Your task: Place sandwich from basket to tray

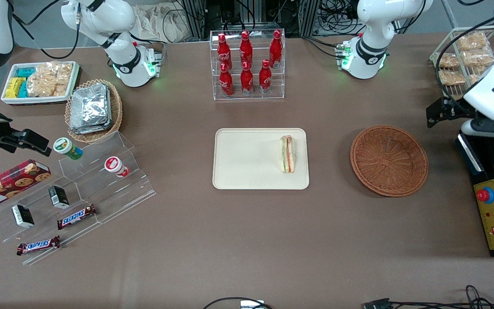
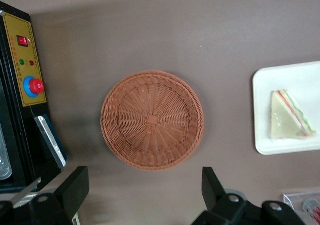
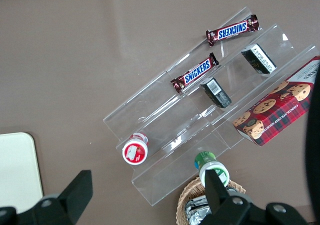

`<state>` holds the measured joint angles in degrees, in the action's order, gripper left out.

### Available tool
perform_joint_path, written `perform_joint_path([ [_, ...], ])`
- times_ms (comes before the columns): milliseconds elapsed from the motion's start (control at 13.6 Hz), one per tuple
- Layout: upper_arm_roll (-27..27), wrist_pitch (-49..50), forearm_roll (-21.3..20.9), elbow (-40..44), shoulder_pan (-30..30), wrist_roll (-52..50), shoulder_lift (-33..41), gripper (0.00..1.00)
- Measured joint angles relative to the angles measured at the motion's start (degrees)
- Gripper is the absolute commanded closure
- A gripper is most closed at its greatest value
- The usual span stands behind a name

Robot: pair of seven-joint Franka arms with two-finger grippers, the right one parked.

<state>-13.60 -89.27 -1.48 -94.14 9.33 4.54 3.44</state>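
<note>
Sandwich (image 1: 287, 154), a small triangular wedge of pale bread with green, orange-red and white filling at its edge, stands upright on the cream-beige rectangular plastic tray (image 1: 247, 171), close to the tray's edge nearest the basket and well apart from the jaws. Round, shallow, reddish-brown woven wicker basket (image 2: 152, 120) sits directly beneath the left arm's gripper (image 2: 145, 195) and holds nothing. Gripper hangs high over the basket's rim, toward the working arm's end of the table; jaws stand wide apart with nothing between the black fingers (image 2: 75, 185). Judgement: the placing step looks done, the wedge resting wholly within the tray's low rim, so what remains is withdrawal at most. A next move would call only for keeping the arm clear of the black-and-yellow control box with the red stop button (image 2: 31, 87), which lies just beside the basket and near the jaws. Surface: matte brown table covering (image 1: 247, 240), flat and uniform. Around it, all but the last well apart from the jaws: a clear acrylic rack of red bottles (image 1: 247, 64), a lighter tan wicker basket of silver foil packets (image 1: 93, 109), a white bin of snack packets (image 1: 40, 81), clear acrylic steps with chocolate bars (image 1: 77, 216), and a wire rack of bagged snacks (image 1: 465, 56). Cables and equipment frames stand along the table's edge.
</note>
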Motion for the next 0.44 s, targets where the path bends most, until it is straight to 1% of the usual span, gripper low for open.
perform_joint_path([
  [147,0.3,1.4,0.8,-0.1,-0.4,0.0,1.2,0.0],
  [441,3.8,1.6,2.5,-0.3,-1.6,-2.1,1.3,0.0],
])
